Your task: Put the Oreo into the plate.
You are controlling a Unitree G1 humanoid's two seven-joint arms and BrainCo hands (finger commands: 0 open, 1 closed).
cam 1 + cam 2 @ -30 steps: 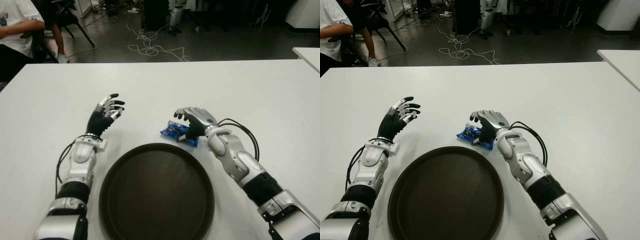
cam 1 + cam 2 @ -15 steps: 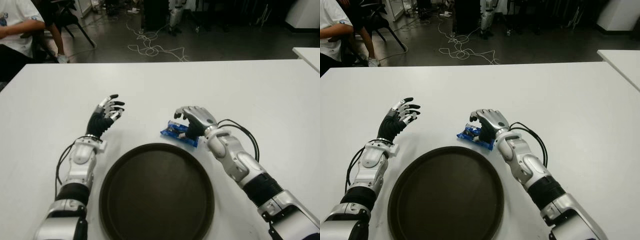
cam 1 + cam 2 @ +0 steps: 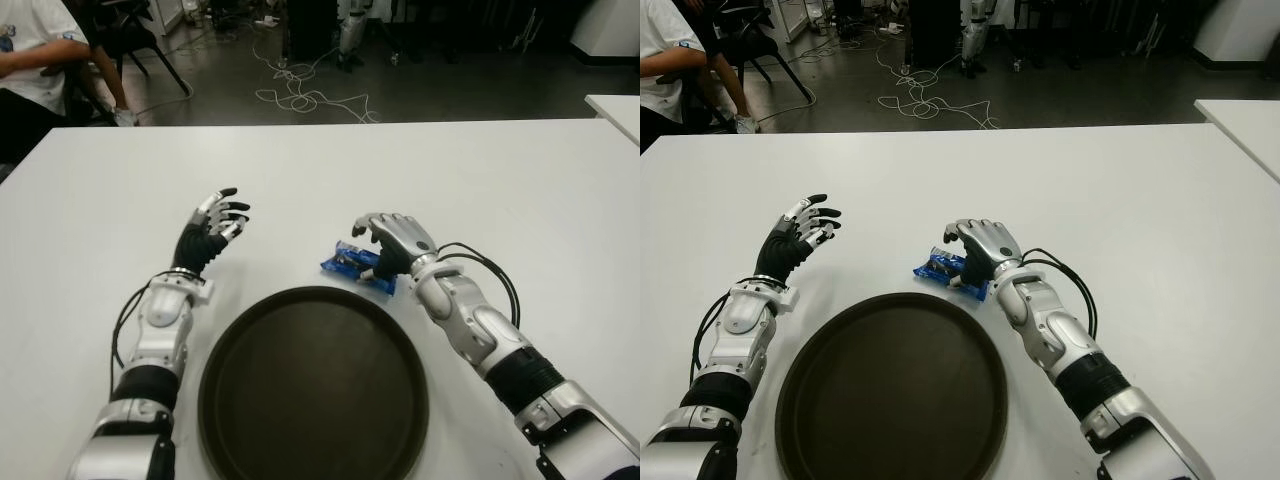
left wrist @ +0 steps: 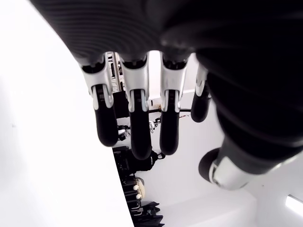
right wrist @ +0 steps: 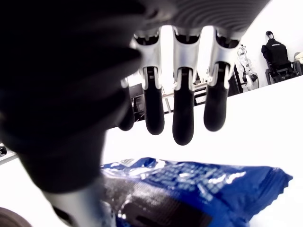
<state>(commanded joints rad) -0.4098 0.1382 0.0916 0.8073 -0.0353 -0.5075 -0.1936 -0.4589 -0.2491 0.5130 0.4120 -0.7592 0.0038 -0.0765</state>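
The Oreo, a blue packet, lies flat on the white table just beyond the far rim of the round dark brown plate. My right hand arches over the packet's right end, fingers curved above it and thumb down beside it. In the right wrist view the fingertips hang clear of the Oreo packet, so nothing is gripped. My left hand is raised off the table left of the plate, its fingers spread and holding nothing.
A person in a white shirt sits on a chair past the table's far left corner. Cables lie on the dark floor beyond the far edge. A second white table shows at the right border.
My right hand has shifted a touch to the right over the packet. The Oreo packet, the plate and my left hand have stayed where they were.
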